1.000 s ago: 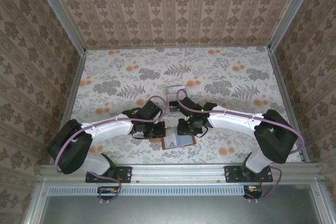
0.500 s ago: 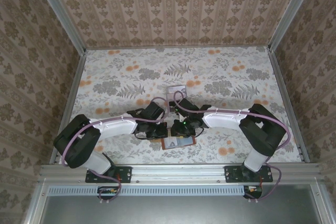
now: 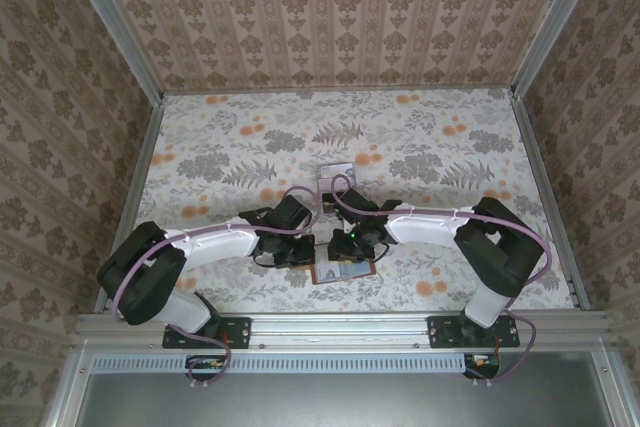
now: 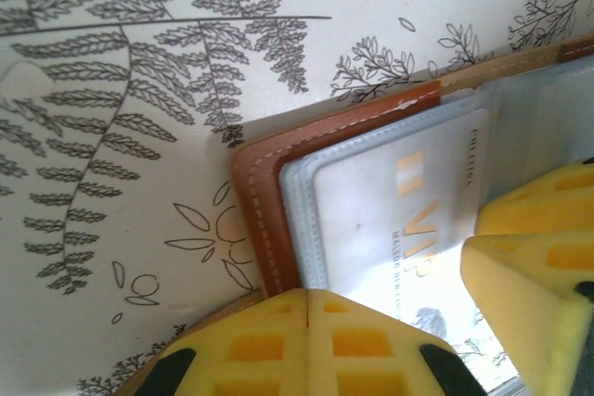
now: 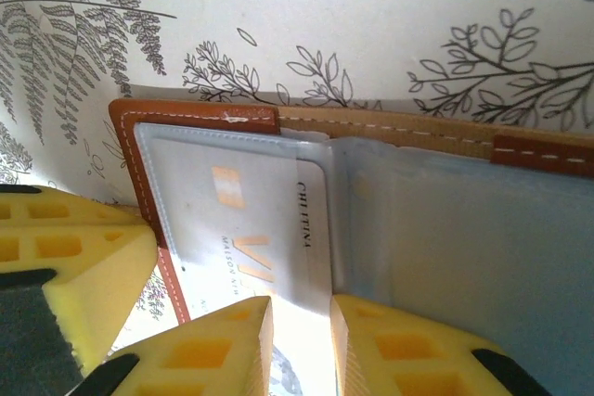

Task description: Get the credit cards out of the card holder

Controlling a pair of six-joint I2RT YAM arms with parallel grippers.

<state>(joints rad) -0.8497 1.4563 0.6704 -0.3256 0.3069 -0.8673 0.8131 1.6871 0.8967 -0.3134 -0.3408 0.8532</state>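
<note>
The card holder (image 3: 343,271) lies open on the counter (image 3: 230,137), close to its near edge, with the broad flowered surface free behind it. A pale credit card (image 5: 246,229) sits in the clear sleeve (image 5: 176,183) beside the stitched brown rim (image 4: 263,201). The left gripper (image 4: 306,322), closed, is over the holder's left corner. The right gripper (image 5: 299,340) stands slightly parted over the card's near end, just beside the left one; whether it presses the card cannot be told.
</note>
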